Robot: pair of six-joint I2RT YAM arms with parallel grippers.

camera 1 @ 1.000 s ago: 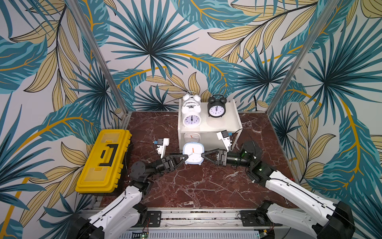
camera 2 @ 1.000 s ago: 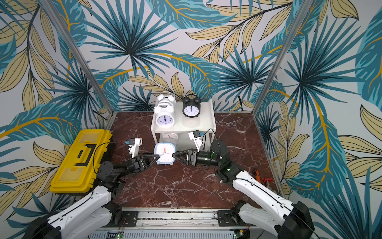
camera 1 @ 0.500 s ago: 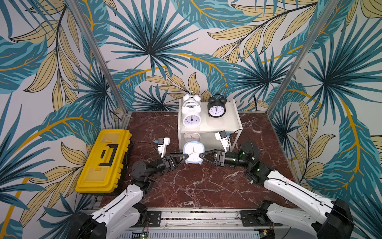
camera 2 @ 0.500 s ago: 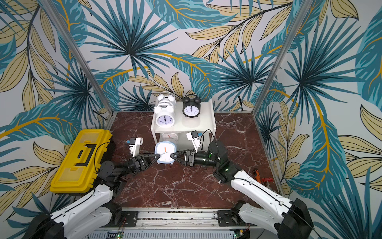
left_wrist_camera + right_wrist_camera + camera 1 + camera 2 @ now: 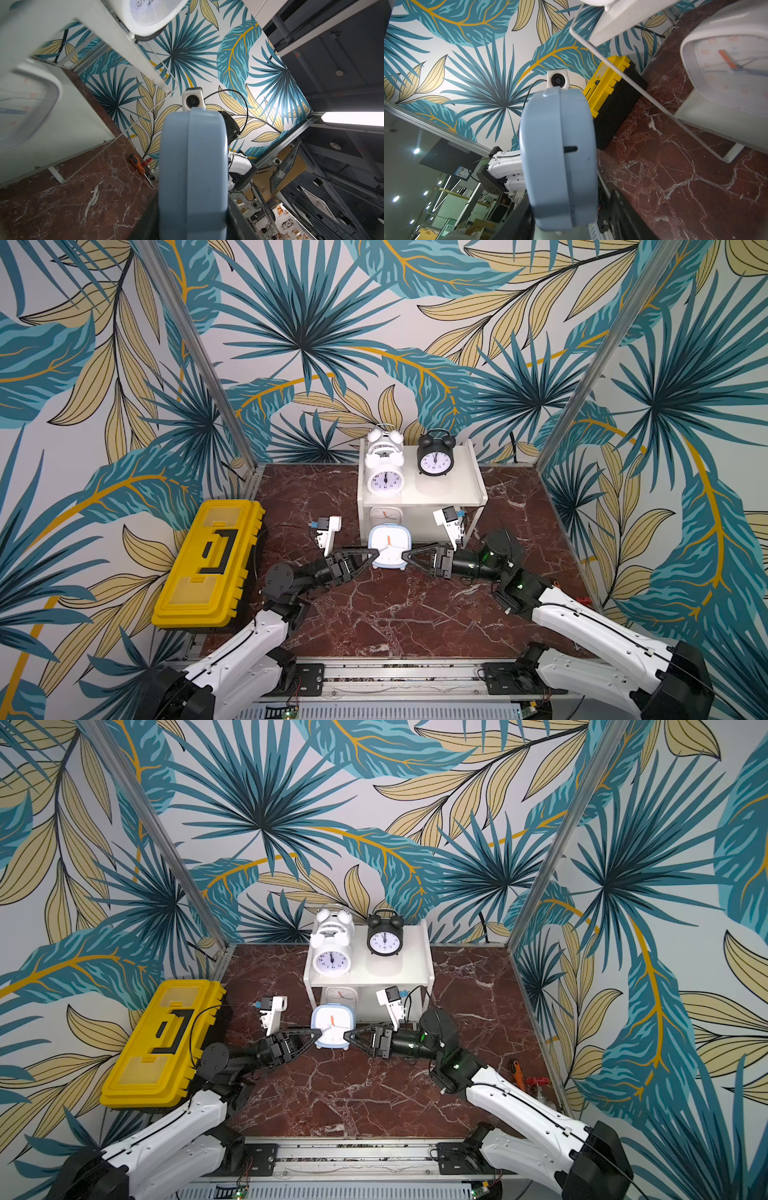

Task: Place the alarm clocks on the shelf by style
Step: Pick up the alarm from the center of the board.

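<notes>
Standing on marble tabletop [image 5: 374, 614], shelf [image 5: 461, 489]; leaf-print walls [image 5: 291, 323] around

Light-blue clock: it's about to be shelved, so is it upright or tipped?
Upright: the light-blue clock shows its face forward and feet underneath in both top views.

On the shelf [image 5: 455, 489] the lower board is free to the right of the white square clock [image 5: 385, 515], though the light-blue clock [image 5: 390, 546] and the right gripper [image 5: 409, 555] stand in front of it, and the top board is bare at its front right, before the black clock [image 5: 435, 458].
</notes>
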